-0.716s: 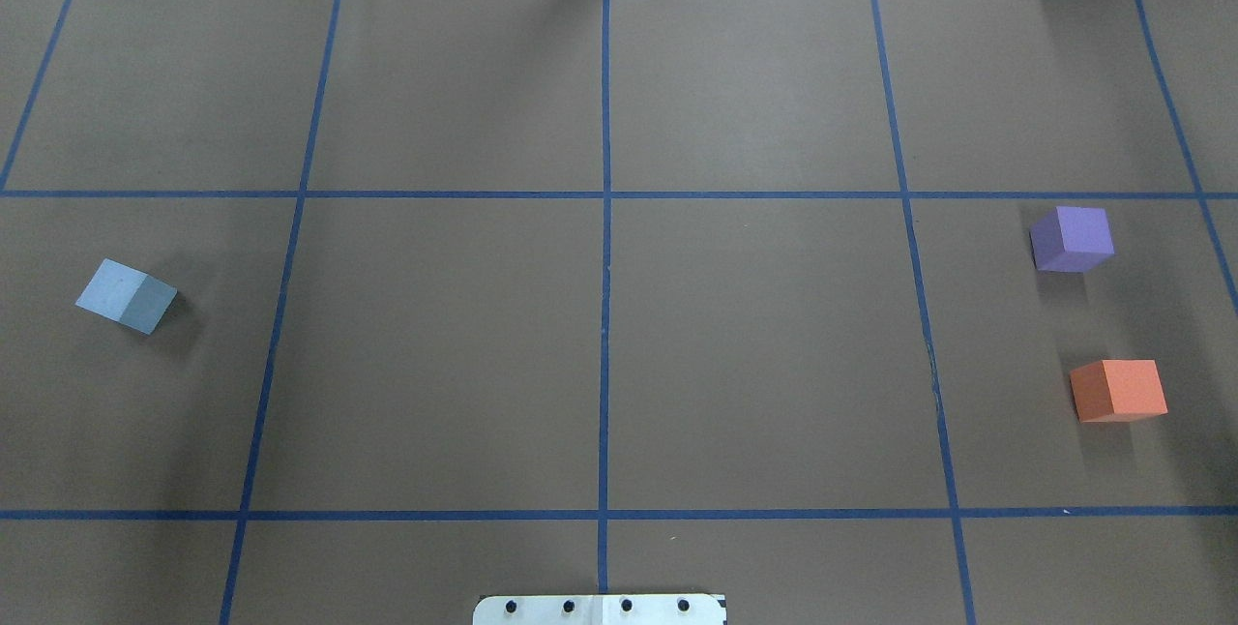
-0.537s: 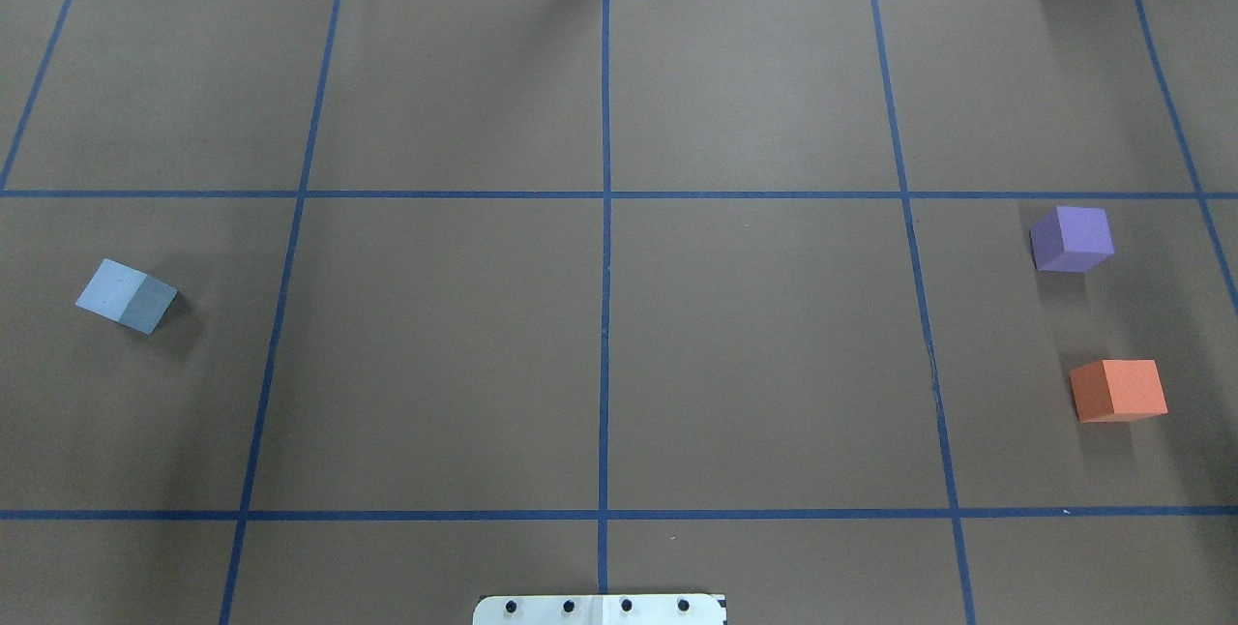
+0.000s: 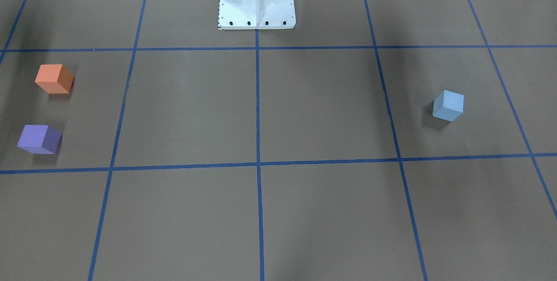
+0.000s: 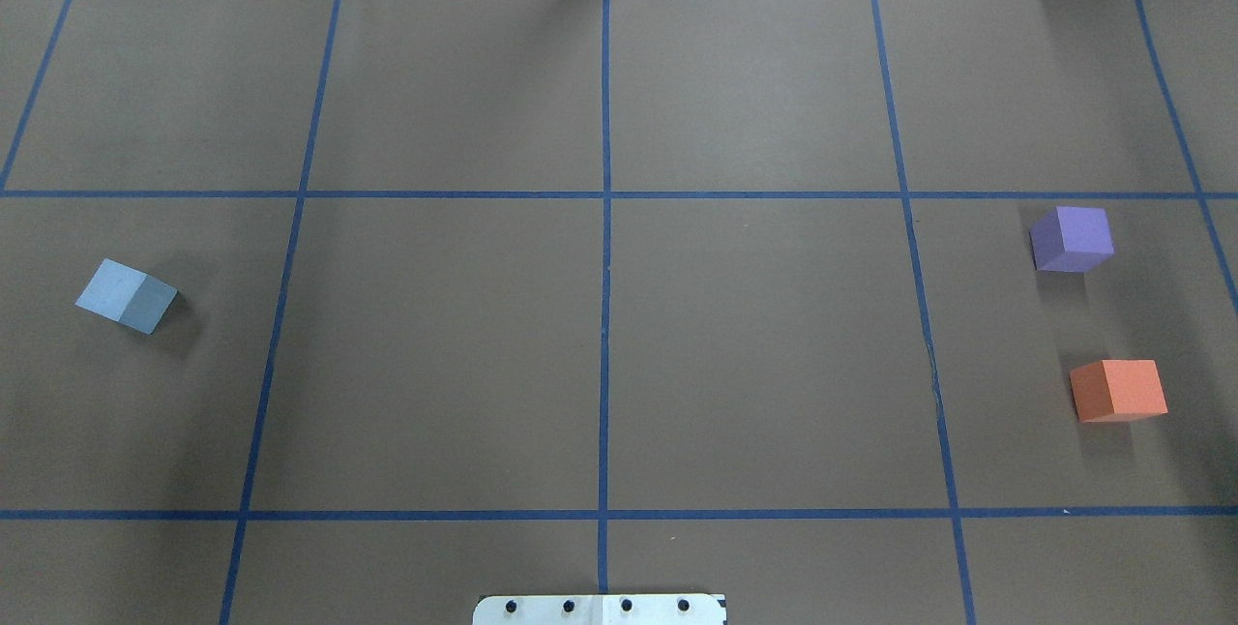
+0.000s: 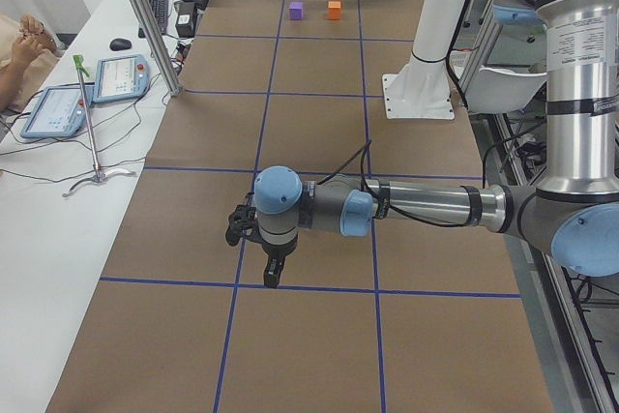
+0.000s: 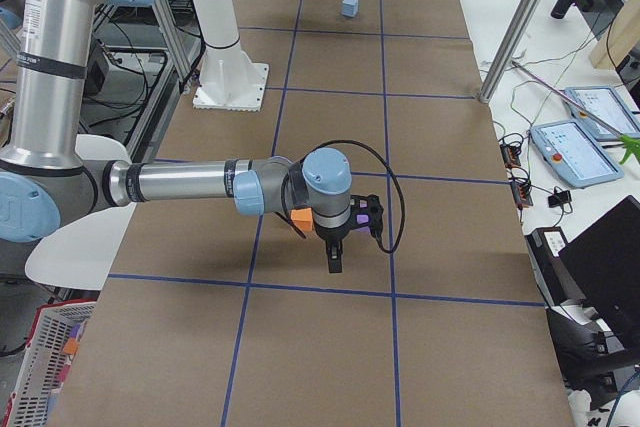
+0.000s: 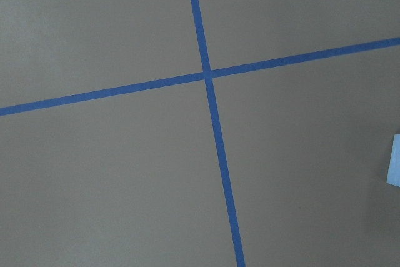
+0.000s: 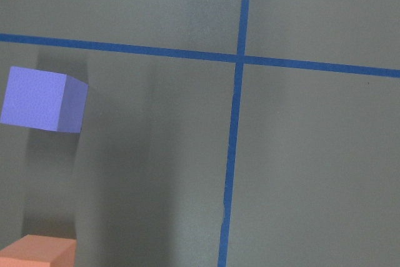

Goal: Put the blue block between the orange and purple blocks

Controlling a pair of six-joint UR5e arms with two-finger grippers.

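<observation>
I read the blue block [image 4: 126, 296] on the counter [image 4: 435, 364], robot-left half, well apart from the orange block [image 4: 1119, 390] and purple block [image 4: 1072, 239]. The left fingers [image 5: 274, 273] are nearer; I cannot tell whether either pair is clenched or released.

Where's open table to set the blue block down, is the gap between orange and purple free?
The strip between the purple block and orange block is bare table. The squares either side of the centre tape line are bare too, up to the blue block at the left end. Nowhere is crowded.
</observation>
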